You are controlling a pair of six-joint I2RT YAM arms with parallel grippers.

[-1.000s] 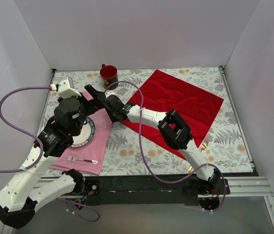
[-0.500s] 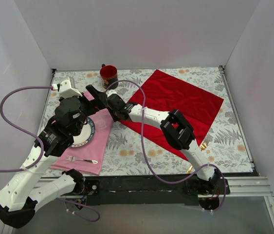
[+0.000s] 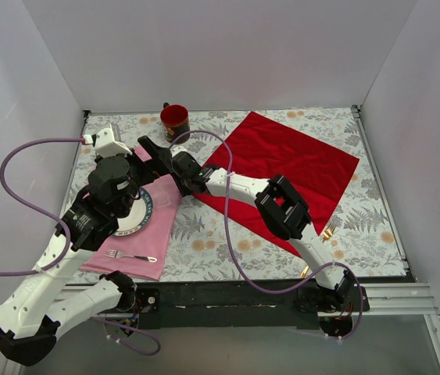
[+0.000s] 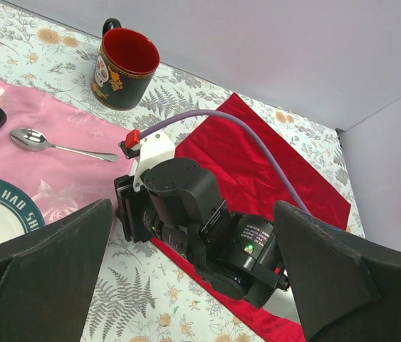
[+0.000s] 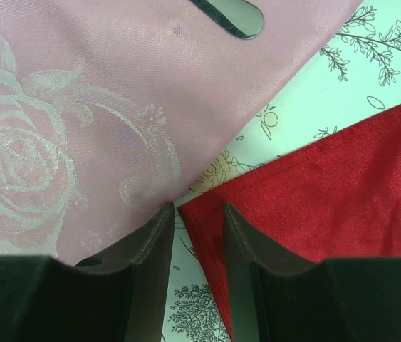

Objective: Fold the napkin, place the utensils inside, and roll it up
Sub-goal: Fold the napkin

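The red napkin [image 3: 286, 168] lies spread flat as a diamond on the flowered table, also in the left wrist view [image 4: 257, 164]. My right gripper [image 5: 196, 214] reaches across to the napkin's left corner [image 5: 207, 214]. Its jaws stand a narrow gap apart, with the corner lying between them on the table. In the top view the right gripper [image 3: 188, 178] sits at the placemat's edge. My left gripper [image 3: 157, 152] hovers well above it, open wide and empty [image 4: 193, 235]. Gold utensils [image 3: 327, 232] peek out beside the napkin's near-right edge, mostly hidden by the right arm.
A pink placemat [image 3: 153, 223] at the left holds a plate [image 3: 140, 212], a silver fork [image 3: 131, 255] and a silver spoon [image 4: 58, 146]. A dark mug with a red inside [image 3: 175, 119] stands at the back. White walls enclose the table.
My right gripper has closed slightly at the napkin's left corner. The left arm has barely moved.
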